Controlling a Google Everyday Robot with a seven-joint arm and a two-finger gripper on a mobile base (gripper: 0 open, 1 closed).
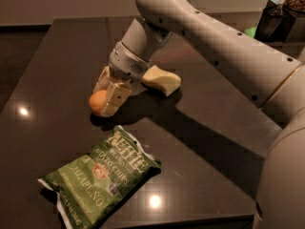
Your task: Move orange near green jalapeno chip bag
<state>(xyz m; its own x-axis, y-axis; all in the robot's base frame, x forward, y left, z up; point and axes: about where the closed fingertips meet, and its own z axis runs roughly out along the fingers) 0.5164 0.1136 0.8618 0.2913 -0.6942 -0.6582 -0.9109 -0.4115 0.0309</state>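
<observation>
Two fingers (116, 95) of the gripper (104, 104) pinch the orange (96, 101) between them, low over the dark table (57, 56), seemingly to carry it; the green jalapeno chip bag (102, 175) lies near, just in front.

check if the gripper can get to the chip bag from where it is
Likely yes: the gripper, holding the orange, is just beyond the green jalapeno chip bag, with only bare table between them.
</observation>
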